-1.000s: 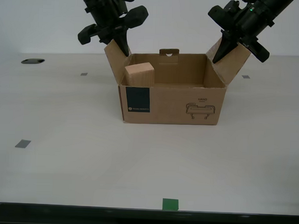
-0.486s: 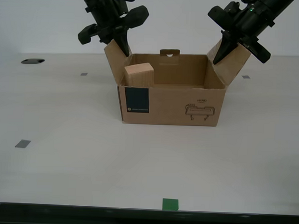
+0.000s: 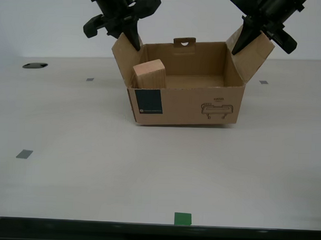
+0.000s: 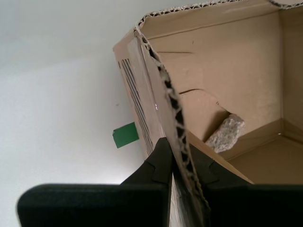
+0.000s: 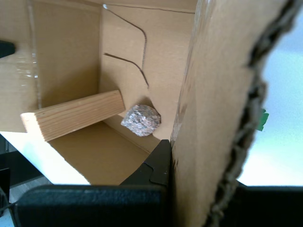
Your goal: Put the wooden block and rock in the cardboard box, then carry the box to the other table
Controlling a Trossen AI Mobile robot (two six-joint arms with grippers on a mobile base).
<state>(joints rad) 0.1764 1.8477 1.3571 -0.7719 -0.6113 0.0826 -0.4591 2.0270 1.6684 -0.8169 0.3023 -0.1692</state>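
pinching the cardboard box (image 3: 185, 102) flaps, my first gripper (image 5: 182, 163) and second gripper (image 4: 182, 163) hold it.

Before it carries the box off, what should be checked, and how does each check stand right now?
1. Wooden block inside cardboard box: ok.
2. Rock inside the box: ok.
3. My first claw shut on one flap: ok.
4. My second claw shut on the other flap: ok.
5. Box held level: not ok, slightly tilted in the exterior view.
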